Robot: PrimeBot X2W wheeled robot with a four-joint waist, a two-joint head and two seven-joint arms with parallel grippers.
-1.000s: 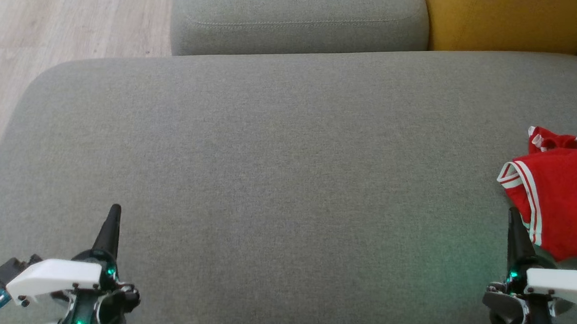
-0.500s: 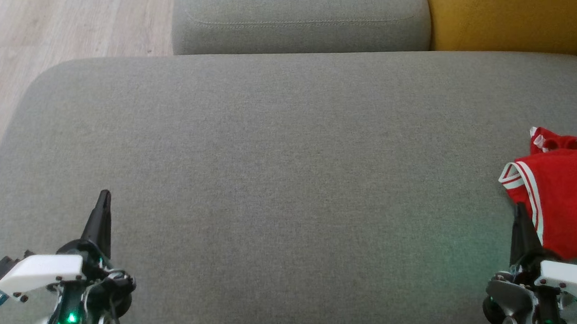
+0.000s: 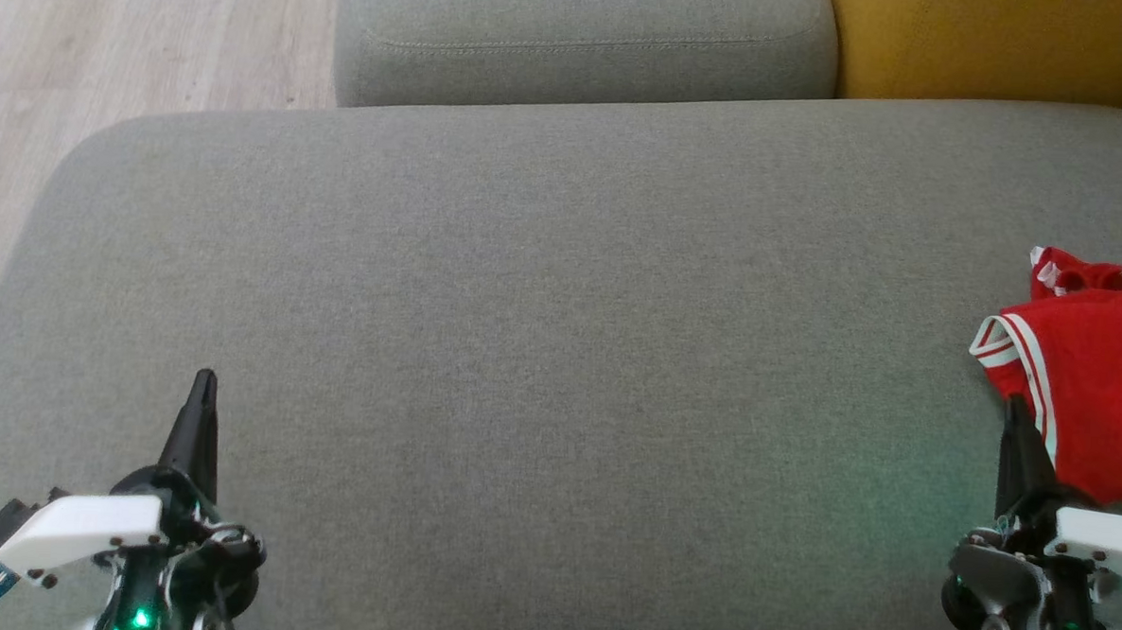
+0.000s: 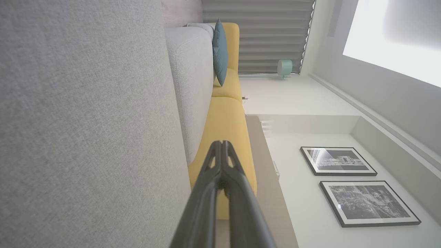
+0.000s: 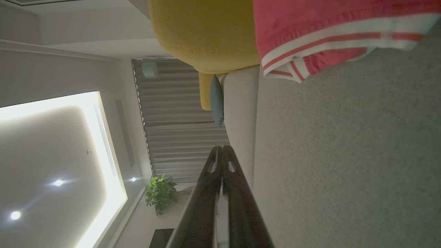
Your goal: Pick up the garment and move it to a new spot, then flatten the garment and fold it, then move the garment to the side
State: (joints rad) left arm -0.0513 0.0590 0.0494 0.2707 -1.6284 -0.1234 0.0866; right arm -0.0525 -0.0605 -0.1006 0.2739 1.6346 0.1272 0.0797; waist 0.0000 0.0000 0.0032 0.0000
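Left gripper: over the last second its tip went up and left in head view, with the white wrist housing sliding left and slightly up; hardly any move in the last half second. Right gripper: tip crept right and a bit up, now further over the white-striped hem of the red garment

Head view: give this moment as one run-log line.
red white-striped garment: bunched on grey cushion | left gripper: shut, empty | right gripper: shut, beside garment
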